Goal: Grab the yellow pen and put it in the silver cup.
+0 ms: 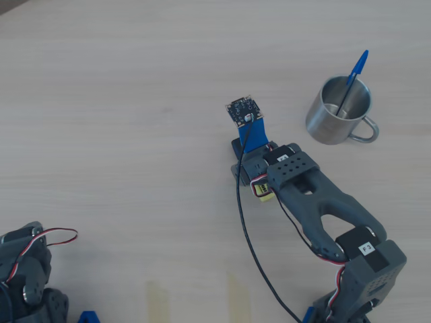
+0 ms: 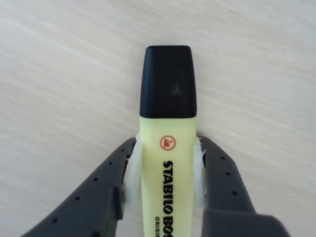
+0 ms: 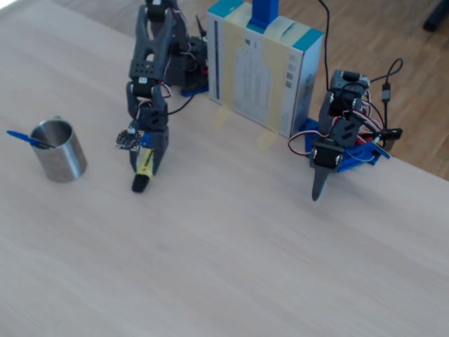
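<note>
The yellow pen (image 2: pixel 167 173), a chunky highlighter with a black cap, sits between my padded fingers (image 2: pixel 217 168) in the wrist view, cap pointing away. My gripper (image 2: pixel 168 144) is shut on its barrel. In the fixed view the gripper (image 3: pixel 149 163) points down at the table with the pen (image 3: pixel 144 163) in it, and the black cap is at or just above the surface. In the overhead view the gripper (image 1: pixel 246 145) hides most of the pen. The silver cup (image 1: pixel 323 124) stands upright to the gripper's upper right there, and to its left in the fixed view (image 3: pixel 63 156).
A thin blue ballpoint pen (image 1: pixel 355 75) leans in the cup, also seen in the fixed view (image 3: pixel 21 136). A second arm (image 3: pixel 335 140) rests at the table's far edge beside a cardboard box (image 3: pixel 263 67); it shows at the overhead view's bottom left (image 1: pixel 27 276).
</note>
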`<action>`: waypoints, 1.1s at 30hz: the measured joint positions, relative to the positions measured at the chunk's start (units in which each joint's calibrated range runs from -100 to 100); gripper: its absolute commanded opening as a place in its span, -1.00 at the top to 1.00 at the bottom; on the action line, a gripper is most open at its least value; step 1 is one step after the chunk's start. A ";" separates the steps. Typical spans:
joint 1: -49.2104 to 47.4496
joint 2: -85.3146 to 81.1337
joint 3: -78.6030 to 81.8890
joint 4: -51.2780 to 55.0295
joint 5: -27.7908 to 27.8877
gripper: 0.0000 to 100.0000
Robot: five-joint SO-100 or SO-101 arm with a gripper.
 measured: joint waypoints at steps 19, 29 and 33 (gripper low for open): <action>-0.50 -1.92 1.17 2.35 0.00 0.72; -0.67 -2.92 2.61 2.35 0.00 0.81; -0.59 -2.92 2.61 2.44 0.00 0.78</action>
